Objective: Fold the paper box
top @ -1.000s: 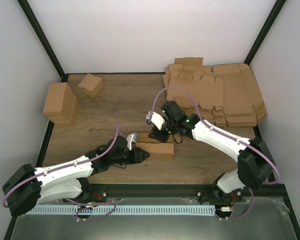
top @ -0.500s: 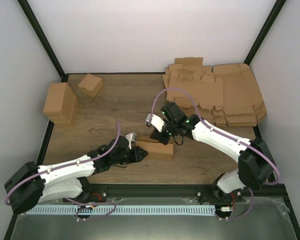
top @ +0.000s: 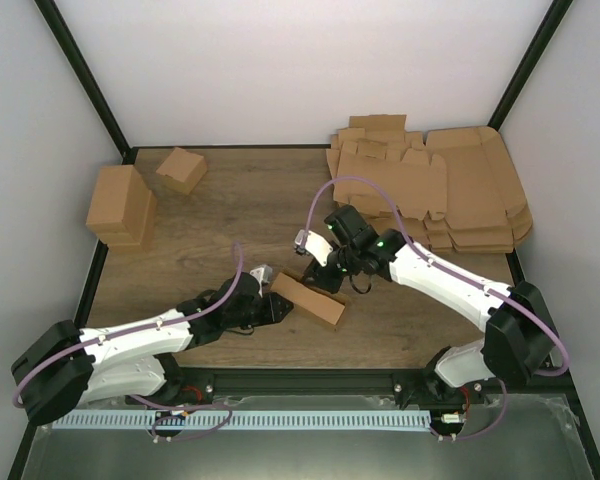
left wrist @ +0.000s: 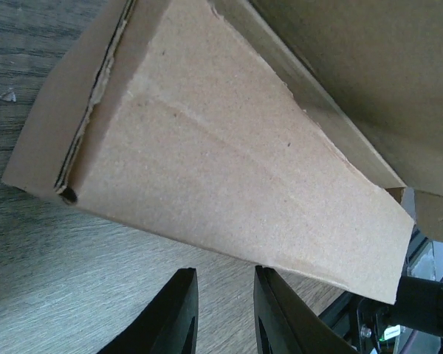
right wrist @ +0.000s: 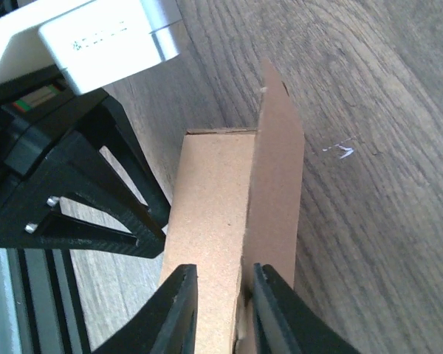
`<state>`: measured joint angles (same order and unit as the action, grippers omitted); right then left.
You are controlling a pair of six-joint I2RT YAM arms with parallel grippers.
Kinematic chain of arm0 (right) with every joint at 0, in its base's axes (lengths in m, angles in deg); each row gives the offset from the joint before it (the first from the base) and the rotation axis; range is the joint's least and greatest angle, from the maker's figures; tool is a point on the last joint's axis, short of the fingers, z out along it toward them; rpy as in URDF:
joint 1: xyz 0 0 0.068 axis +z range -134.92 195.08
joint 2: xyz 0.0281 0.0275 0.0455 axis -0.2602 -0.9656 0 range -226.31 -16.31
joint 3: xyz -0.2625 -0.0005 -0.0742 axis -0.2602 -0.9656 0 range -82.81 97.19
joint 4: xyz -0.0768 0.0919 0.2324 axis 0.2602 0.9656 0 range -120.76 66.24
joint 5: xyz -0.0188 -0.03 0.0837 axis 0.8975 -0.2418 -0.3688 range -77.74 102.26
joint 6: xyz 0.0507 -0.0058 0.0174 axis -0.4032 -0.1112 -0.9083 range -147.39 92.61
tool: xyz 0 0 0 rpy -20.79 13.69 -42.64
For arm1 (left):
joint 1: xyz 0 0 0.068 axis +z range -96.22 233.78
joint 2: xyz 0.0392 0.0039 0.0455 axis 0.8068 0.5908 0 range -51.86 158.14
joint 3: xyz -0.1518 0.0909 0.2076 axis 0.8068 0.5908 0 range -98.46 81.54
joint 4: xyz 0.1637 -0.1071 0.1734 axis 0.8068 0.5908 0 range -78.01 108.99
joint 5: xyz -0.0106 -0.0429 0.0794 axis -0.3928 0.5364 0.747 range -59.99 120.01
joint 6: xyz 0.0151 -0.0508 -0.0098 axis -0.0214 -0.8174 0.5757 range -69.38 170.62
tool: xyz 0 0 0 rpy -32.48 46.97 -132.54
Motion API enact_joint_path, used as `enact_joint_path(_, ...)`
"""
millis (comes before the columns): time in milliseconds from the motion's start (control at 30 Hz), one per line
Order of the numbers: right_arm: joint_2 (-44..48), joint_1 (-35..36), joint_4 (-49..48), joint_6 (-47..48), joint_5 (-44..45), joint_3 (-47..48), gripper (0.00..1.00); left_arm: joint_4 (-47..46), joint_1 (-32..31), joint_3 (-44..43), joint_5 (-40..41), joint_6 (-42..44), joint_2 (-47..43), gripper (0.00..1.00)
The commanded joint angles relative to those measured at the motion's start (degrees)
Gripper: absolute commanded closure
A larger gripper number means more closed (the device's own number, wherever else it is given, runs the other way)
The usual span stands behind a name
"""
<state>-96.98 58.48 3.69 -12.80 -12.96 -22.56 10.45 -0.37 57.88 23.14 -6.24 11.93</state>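
The paper box (top: 310, 300), a small oblong brown carton, lies slanted on the wooden table near the front middle. My right gripper (top: 322, 278) is at its back long side. In the right wrist view the box (right wrist: 214, 206) runs up between the jaws of that gripper (right wrist: 221, 269), which are partly open around one wall beside a raised flap (right wrist: 280, 169). My left gripper (top: 283, 308) sits at the box's near left end. In the left wrist view its gripper (left wrist: 223, 271) stands narrowly open just below the box (left wrist: 229, 162), with only wood between the fingers.
A pile of flat die-cut cardboard sheets (top: 430, 190) fills the back right corner. Stacked brown boxes (top: 120, 205) and a small cube-like box (top: 181, 168) stand at the back left. A black frame rail (top: 310, 378) runs along the table's near edge.
The box has swung from lying parallel to the front edge to a slant, left end farther back. The right gripper has stayed at it; the left gripper has crept closer.
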Motion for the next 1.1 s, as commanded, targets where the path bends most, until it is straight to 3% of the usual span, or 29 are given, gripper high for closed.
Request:
enact_joint_path(0,1.7,0.7,-0.8,-3.1,2.1,1.3,0.73,-0.5,-0.1,-1.3,0.9,1.0,-0.1,0.77)
enact_joint_path(200,2.7,0.7,-2.0,-7.6,5.0,1.2,0.48,3.2,-0.1,-1.3,1.5,1.7,-2.8,0.77)
enact_joint_path(367,3.7,0.7,-1.4,-10.6,5.7,0.9,0.34,5.6,-0.1,-1.0,0.8,1.9,-5.4,0.76)
enact_joint_path(433,4.9,0.7,-2.1,-11.6,5.9,0.1,0.20,6.5,-0.1,-1.0,0.3,1.9,-6.6,0.75)
enact_joint_path(600,7.3,0.7,-2.0,-14.6,5.7,-0.7,0.05,7.0,-0.1,-1.1,-0.7,2.1,-7.9,0.74)
enact_joint_path(833,12.0,0.7,-5.2,-21.4,6.5,-4.0,0.00,6.0,-0.1,-1.4,-3.1,3.1,-8.8,0.68)
enact_joint_path(900,13.1,0.6,-6.4,-23.0,7.6,-5.4,0.00,5.9,-0.1,-1.3,-3.6,3.2,-9.2,0.61)
enact_joint_path(1067,11.7,-0.7,-3.4,-26.6,6.5,-4.5,0.00,2.4,-0.3,0.2,-5.6,2.3,-8.7,0.57)
